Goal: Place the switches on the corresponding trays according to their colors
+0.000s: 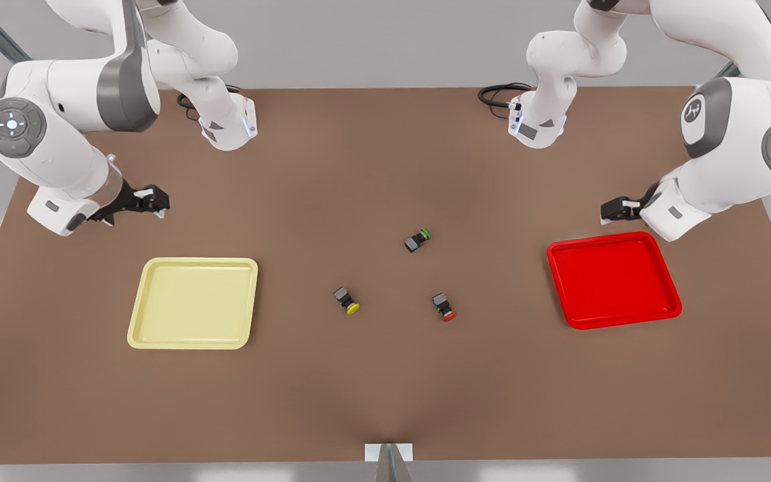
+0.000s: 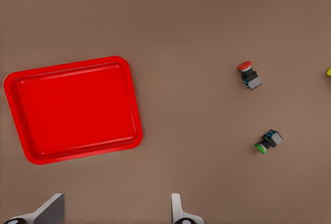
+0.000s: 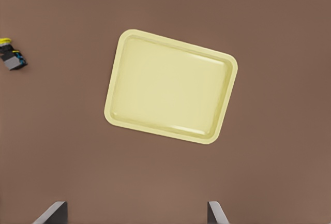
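Observation:
The yellow-capped switch [image 1: 347,300] and the red-capped switch [image 1: 444,306] lie on their sides mid-table, between the pale yellow tray [image 1: 191,301] on the front view's left and the red tray [image 1: 613,278] on its right. Both trays are bare. My left gripper [image 1: 612,211] hovers open behind the red tray [image 2: 75,107], its fingertips [image 2: 51,208] spread wide; the red-capped switch [image 2: 249,75] is well off from it. My right gripper [image 1: 151,199] hovers open behind the yellow tray [image 3: 170,94], with the yellow-capped switch [image 3: 11,56] far to one side.
A green-capped switch [image 1: 417,240] lies behind the other two, also seen as the green-capped switch [image 2: 268,141] in the left wrist view. Black cables [image 1: 500,94] sit at the table's back by the arm bases. A small bracket [image 1: 389,455] stands at the front edge.

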Controlling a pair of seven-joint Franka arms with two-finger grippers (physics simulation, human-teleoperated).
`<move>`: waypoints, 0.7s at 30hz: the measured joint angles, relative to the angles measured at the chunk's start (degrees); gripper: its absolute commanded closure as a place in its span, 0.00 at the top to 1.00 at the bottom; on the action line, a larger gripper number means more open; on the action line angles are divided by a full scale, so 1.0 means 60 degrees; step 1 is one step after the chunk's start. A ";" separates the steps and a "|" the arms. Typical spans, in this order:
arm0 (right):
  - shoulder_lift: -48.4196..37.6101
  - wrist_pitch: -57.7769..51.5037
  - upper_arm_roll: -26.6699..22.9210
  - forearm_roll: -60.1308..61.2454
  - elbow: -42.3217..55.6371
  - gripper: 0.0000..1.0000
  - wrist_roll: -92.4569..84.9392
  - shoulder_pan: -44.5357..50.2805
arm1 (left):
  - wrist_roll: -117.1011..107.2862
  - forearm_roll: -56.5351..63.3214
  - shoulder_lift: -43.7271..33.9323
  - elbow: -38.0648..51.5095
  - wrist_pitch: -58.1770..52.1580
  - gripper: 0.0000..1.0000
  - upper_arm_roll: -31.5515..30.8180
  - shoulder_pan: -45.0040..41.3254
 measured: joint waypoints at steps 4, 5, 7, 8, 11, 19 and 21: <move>0.0065 0.0102 -0.0005 0.0000 -0.0228 1.00 -0.0007 0.0025 | -0.0026 -0.0005 0.0164 0.0027 0.0088 1.00 -0.0055 -0.0118; 0.0292 0.0153 -0.0011 0.0016 -0.0359 1.00 -0.0001 0.0179 | -0.0050 -0.0013 0.0552 0.0162 0.0153 1.00 -0.0081 -0.0446; 0.1401 0.0575 -0.0012 0.0348 -0.0472 1.00 0.0009 0.1005 | -0.0383 -0.0037 0.2398 0.1415 0.0391 1.00 -0.0136 -0.1926; 0.1994 0.0875 -0.0009 0.0491 -0.0493 1.00 0.0013 0.1589 | -0.0618 -0.0036 0.3215 0.1687 0.0597 1.00 -0.0152 -0.2561; 0.3360 0.2122 -0.0004 0.0729 -0.0523 1.00 0.0071 0.2990 | -0.1427 -0.0054 0.5059 0.1936 0.1621 1.00 -0.0168 -0.3707; 0.5174 0.5644 -0.0073 0.0854 -0.0586 1.00 0.0459 0.4546 | -0.5099 -0.0053 0.6675 0.1638 0.5366 1.00 -0.0182 -0.4460; 0.5407 0.6434 -0.0085 0.0863 -0.0581 1.00 0.0550 0.4799 | -0.5966 -0.0061 0.6724 0.1463 0.5929 1.00 -0.0182 -0.4495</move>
